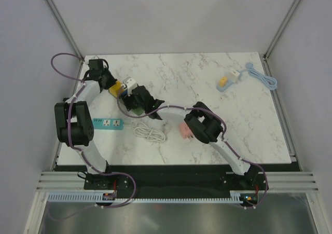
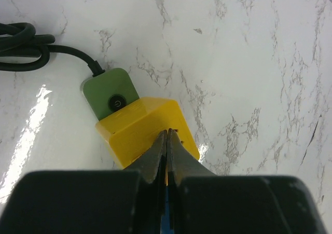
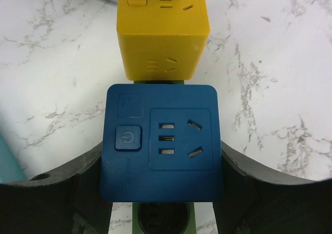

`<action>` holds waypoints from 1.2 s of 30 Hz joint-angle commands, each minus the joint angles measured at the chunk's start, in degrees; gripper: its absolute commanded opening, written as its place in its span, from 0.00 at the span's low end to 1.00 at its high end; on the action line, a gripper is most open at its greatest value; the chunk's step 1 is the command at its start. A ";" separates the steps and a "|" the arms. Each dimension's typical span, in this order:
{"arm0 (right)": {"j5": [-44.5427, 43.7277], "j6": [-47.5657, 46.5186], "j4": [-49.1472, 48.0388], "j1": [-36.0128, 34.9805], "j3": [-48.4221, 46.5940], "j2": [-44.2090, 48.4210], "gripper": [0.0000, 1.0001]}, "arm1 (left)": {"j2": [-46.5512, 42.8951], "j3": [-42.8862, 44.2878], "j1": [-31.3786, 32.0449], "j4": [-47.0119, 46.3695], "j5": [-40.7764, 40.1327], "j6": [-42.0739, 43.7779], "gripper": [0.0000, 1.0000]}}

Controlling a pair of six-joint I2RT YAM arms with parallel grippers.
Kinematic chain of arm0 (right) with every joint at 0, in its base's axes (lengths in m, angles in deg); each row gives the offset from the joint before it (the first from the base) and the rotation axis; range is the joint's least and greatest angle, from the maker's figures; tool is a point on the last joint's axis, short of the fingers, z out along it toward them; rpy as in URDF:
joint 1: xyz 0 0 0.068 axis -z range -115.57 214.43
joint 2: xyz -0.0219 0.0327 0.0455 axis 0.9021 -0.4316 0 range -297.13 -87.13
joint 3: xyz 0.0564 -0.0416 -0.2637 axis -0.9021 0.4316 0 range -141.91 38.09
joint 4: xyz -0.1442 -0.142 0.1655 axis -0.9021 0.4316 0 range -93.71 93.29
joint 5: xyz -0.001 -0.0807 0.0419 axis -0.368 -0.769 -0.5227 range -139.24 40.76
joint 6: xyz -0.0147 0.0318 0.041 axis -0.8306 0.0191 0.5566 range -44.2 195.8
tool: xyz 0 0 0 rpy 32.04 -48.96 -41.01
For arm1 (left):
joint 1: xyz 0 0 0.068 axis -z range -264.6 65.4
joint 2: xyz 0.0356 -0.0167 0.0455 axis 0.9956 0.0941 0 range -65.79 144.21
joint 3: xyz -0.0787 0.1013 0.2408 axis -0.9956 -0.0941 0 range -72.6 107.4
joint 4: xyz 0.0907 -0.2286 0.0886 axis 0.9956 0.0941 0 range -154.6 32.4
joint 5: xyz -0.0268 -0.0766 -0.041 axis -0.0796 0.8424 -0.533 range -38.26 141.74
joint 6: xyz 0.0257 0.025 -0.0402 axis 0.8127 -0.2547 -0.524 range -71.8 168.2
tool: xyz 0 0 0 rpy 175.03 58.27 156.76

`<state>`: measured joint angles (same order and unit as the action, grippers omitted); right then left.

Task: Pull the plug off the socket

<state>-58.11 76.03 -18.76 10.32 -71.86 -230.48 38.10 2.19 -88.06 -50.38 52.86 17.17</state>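
A green socket strip (image 2: 111, 96) lies on the marble with a yellow cube (image 2: 140, 130) and a blue cube plug (image 3: 161, 140) plugged into it in a row. My left gripper (image 2: 167, 133) is shut, its tips resting on top of the yellow cube (image 3: 162, 31) and holding nothing. My right gripper (image 3: 161, 153) has a finger against each side of the blue plug. A sliver of the green strip (image 3: 161, 221) shows beneath the plug. In the top view both grippers meet at the back left, the left (image 1: 111, 84) beside the right (image 1: 134, 100).
The strip's black cable (image 2: 26, 44) coils off to its left. A teal power strip (image 1: 107, 123), a white coiled cord (image 1: 150, 132) and a pink block (image 1: 185, 130) lie near the front. A light-blue cable (image 1: 259, 76) lies at the far right.
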 commanded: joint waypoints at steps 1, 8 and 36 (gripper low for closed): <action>9.08 12.66 -5.69 5.04 3.42 7.99 0.00 | 6.49 -4.38 1.09 13.12 -3.76 4.13 0.02; 14.32 16.67 -6.93 6.74 5.10 10.28 0.00 | 7.55 -4.30 2.32 13.38 -4.64 4.66 0.02; 4.99 10.49 -12.64 6.91 15.21 15.47 0.00 | -6.84 -3.87 3.82 9.34 -1.49 5.72 0.18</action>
<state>-46.59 85.50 -25.62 12.68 -52.16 -218.85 36.25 -1.57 -81.29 -50.56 52.07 19.07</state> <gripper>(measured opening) 0.686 0.111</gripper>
